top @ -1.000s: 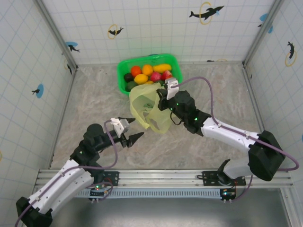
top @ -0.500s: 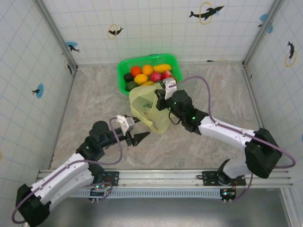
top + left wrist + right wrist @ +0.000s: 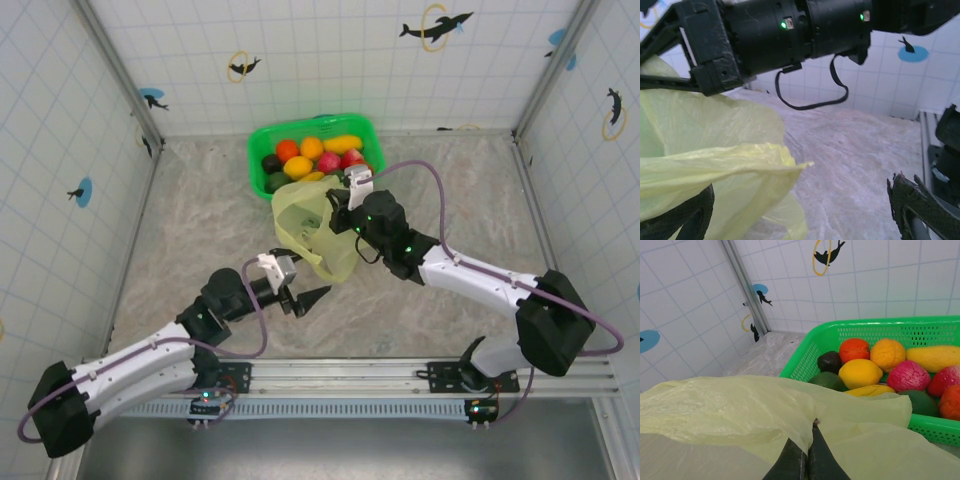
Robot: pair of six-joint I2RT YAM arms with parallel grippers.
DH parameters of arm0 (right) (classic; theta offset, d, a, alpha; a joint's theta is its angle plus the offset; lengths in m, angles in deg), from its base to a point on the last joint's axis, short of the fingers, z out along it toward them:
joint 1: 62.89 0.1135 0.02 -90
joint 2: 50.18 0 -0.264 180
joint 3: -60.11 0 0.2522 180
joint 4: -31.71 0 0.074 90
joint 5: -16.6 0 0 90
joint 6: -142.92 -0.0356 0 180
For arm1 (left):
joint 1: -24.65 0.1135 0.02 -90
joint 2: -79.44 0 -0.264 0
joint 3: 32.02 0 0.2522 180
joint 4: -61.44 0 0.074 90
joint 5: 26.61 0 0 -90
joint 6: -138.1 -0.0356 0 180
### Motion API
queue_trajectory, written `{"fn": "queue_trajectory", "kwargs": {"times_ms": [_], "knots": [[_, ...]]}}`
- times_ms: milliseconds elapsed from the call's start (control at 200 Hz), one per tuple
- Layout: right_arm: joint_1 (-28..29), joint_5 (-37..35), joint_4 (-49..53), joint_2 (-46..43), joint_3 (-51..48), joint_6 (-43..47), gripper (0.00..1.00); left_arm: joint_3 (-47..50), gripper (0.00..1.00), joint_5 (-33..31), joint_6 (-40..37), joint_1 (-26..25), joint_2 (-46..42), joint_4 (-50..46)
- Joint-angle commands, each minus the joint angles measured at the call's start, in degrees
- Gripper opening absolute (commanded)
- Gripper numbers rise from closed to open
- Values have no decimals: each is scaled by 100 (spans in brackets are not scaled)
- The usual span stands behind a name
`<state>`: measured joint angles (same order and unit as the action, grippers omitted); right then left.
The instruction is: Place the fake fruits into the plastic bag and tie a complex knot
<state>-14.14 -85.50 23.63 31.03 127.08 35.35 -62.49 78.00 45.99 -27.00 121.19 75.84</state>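
Note:
The plastic bag (image 3: pixel 312 228) hangs as thin yellow-green film in front of the basket, lifted off the table. My right gripper (image 3: pixel 338 203) is shut on its upper film; in the right wrist view the two fingers (image 3: pixel 809 442) pinch a fold of the plastic bag (image 3: pixel 730 410). My left gripper (image 3: pixel 306 282) stands open just below the bag's near edge. In the left wrist view a corner of the plastic bag (image 3: pixel 715 155) pokes between my left gripper's (image 3: pixel 800 220) spread fingers without touching them. The fake fruits (image 3: pixel 312 155) lie in the basket, among them an orange (image 3: pixel 854 350) and a lemon (image 3: pixel 860 373). The knot is out of view.
The bright green rigid basket (image 3: pixel 256 160) stands at the back centre against the tiled wall, its mesh rim (image 3: pixel 865 330) just beyond the bag. My right arm's black wrist (image 3: pixel 780 35) hangs above the left gripper. Marbled table (image 3: pixel 190 230) stretches left and right.
My left gripper has moved right to the bag's lower edge, and its jaws have spread wider. The right gripper has held the bag almost still.

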Motion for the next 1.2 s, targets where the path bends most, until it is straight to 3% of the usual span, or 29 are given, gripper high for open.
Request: {"fn": "queue_trajectory", "kwargs": {"times_ms": [0, 245, 495, 646, 731, 981, 1191], "knots": [[3, 1, -267, 37, 252, -162, 0, 130, 92, -1043, -364, -235, -28, 780], [12, 8, -392, 18, 111, -282, 0, 144, 80, -1421, -676, -627, 333, 1334], [12, -3, -437, -15, 32, -331, 0, 182, 55, -2050, -618, -712, 471, 1822], [12, -3, -449, -21, -17, -353, 0, 165, 45, -2114, -565, -716, 513, 1907], [12, -3, -448, -17, -46, -353, 0, 164, 33, -2092, -563, -723, 491, 1878], [-88, 50, -304, 24, -45, -310, 0, 28, 1, -2120, -650, -722, 104, 1057], [-245, 481, -47, 109, 61, -56, 2, -229, 0, -1949, -500, -723, -462, -336]]}}
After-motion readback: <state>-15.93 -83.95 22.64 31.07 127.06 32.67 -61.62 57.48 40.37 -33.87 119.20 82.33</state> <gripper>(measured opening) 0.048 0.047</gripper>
